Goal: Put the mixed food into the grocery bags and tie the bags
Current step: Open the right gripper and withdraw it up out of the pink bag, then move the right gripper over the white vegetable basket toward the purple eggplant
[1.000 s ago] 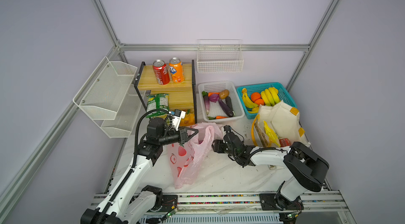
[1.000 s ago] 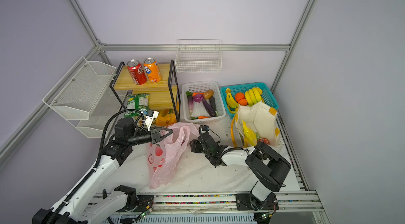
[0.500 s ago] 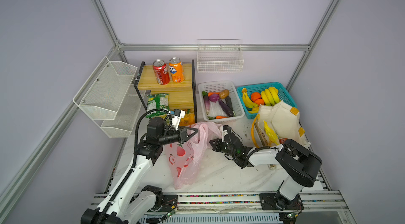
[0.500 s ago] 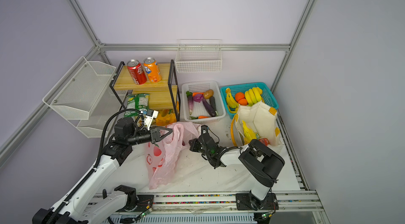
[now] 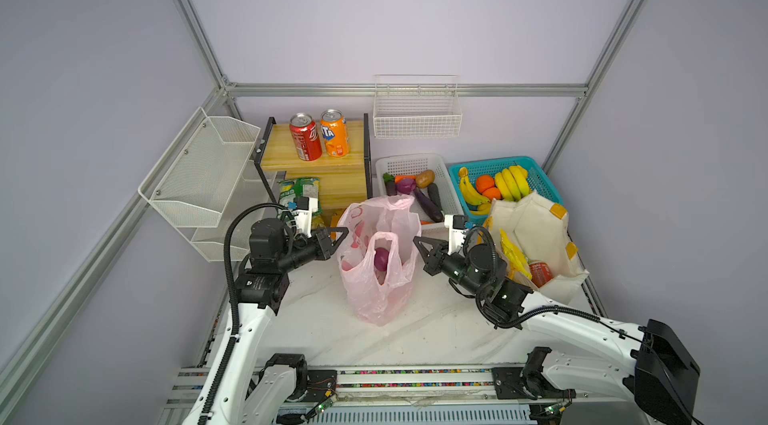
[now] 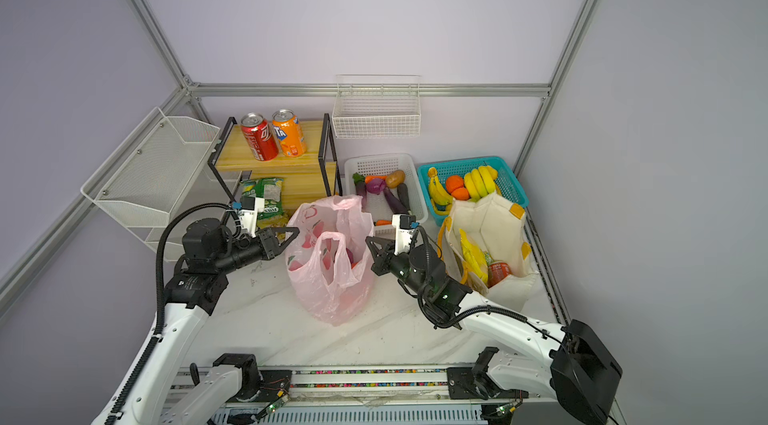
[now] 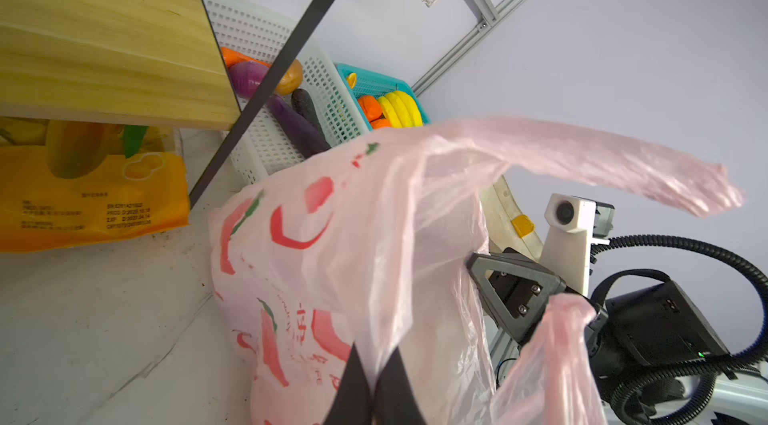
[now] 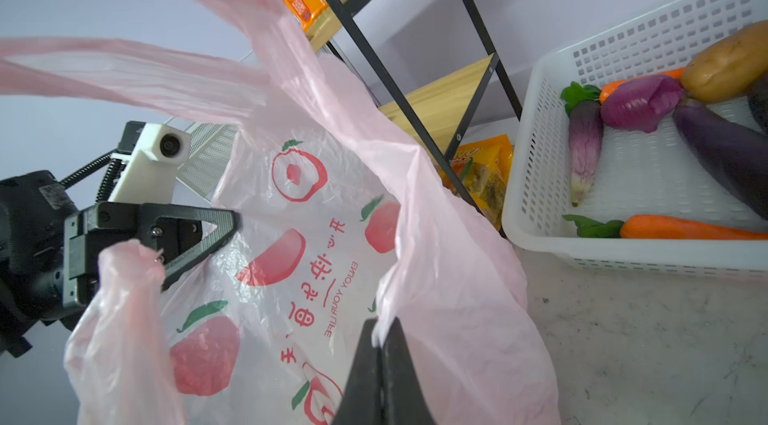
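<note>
The pink grocery bag (image 5: 376,290) (image 6: 328,294) stands on the table, its mouth stretched between both grippers. My left gripper (image 5: 345,232) (image 7: 376,364) is shut on the bag's left rim film. My right gripper (image 5: 415,241) (image 8: 380,335) is shut on the right rim. A purple onion (image 5: 381,259) shows inside the bag, and both loop handles hang free. The cream tote (image 5: 536,227) at the right holds a yellow chip packet (image 5: 513,254) and a red soda can (image 5: 540,273). A long eggplant (image 5: 426,205) lies in the white basket (image 5: 451,194).
A wooden shelf (image 5: 332,165) behind the bag carries a red can (image 5: 305,142) and an orange can (image 5: 334,138), with snack packets below. A teal basket (image 5: 540,182) holds bananas and oranges. White wire racks hang on the left and back walls.
My right gripper has shut on the bag's right rim. The bag, slumped from the left gripper before, now stands spread between both grippers. The left gripper stays shut but has moved.
</note>
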`<state>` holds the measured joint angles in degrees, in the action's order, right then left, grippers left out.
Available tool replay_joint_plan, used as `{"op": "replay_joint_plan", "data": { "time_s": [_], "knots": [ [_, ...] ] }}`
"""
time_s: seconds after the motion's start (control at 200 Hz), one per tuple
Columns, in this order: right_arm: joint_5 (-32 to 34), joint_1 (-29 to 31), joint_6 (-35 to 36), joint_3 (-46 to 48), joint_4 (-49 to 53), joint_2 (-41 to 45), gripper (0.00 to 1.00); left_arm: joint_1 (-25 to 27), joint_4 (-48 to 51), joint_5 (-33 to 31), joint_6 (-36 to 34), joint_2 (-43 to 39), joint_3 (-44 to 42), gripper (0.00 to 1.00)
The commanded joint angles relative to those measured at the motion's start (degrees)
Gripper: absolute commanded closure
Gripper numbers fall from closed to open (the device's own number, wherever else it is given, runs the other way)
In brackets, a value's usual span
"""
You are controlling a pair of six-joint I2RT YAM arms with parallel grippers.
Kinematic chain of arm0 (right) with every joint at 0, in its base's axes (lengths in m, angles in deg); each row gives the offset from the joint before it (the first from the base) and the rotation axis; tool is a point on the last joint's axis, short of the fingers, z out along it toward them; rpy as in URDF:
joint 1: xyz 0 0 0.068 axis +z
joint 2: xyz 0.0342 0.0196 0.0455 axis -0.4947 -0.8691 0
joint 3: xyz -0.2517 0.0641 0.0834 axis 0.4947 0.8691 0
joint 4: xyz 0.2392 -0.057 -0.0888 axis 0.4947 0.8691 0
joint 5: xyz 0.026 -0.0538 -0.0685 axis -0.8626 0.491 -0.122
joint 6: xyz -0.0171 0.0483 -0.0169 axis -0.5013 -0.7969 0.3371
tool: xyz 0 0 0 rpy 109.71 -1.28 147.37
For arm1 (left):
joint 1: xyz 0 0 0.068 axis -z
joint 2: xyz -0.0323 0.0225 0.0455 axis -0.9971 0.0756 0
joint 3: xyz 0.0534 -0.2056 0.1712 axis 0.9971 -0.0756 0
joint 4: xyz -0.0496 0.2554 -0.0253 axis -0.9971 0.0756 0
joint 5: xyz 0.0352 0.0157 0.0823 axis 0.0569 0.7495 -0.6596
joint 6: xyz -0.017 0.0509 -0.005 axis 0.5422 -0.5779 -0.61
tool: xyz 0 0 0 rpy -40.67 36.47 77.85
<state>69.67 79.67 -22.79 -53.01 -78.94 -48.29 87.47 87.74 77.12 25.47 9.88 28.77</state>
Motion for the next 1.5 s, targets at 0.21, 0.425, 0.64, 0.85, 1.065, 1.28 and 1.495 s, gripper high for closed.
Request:
{"op": "replay_joint_plan", "data": {
  "time_s": [0.21, 0.425, 0.64, 0.85, 1.065, 1.28, 1.495],
  "knots": [
    [-3.8, 0.0, 6.4, -3.7, 8.3, -3.6, 0.91, -0.5, 3.8, -5.3, -3.2, -0.5, 3.2, 1.00],
    [2.3, -0.2, 11.9, -8.6, 20.3, -0.5, 0.62, -0.6, 5.8, -8.0, -4.7, -0.2, 4.0, 1.00],
    [5.9, -5.0, 16.9, -12.8, 29.7, 3.6, 0.41, -1.8, 9.3, -15.6, -6.3, -1.3, 4.7, 1.00],
    [4.7, -12.6, 18.0, -17.7, 30.4, 0.6, 0.37, -5.2, 9.8, -17.8, -6.0, -3.6, 3.5, 1.00],
    [11.6, -13.5, 21.3, -30.7, 32.7, -17.5, 0.35, -7.8, 9.7, -16.8, -5.7, -4.9, 2.7, 1.00],
    [13.0, -17.0, 23.9, -44.0, 37.8, -33.9, 0.33, -7.9, 9.3, -15.2, -5.2, -5.1, 2.0, 1.00],
    [14.5, -18.4, 24.4, -58.6, 47.8, -47.9, 0.32, -7.9, 6.5, -13.4, -3.9, -5.6, 0.6, 1.00]
  ]
}}
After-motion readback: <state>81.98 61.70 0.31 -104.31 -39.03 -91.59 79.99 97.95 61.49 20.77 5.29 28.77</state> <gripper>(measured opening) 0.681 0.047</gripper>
